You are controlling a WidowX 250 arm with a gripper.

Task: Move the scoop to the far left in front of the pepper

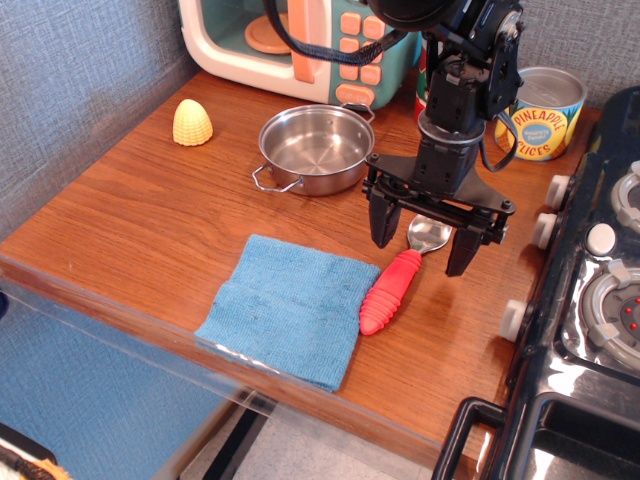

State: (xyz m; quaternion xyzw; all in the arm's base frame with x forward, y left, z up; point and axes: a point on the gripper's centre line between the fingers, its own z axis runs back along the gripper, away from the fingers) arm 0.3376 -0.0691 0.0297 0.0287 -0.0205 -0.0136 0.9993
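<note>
The scoop lies on the wooden counter, its ribbed red-pink handle [390, 291] pointing toward the front and its silver bowl [428, 235] toward the back. My gripper [419, 251] hangs open right over the scoop's bowl, one finger on each side, above the neck. The fingertips look close to the counter; I cannot tell if they touch the scoop. The pepper [192, 122], a small pale-yellow ribbed dome, sits at the far left back of the counter.
A steel pan [314, 148] stands behind and left of the scoop. A blue cloth [288, 307] lies just left of the handle. A toy microwave [300, 35], a pineapple can [540, 113] and a toy stove [590, 300] border the counter.
</note>
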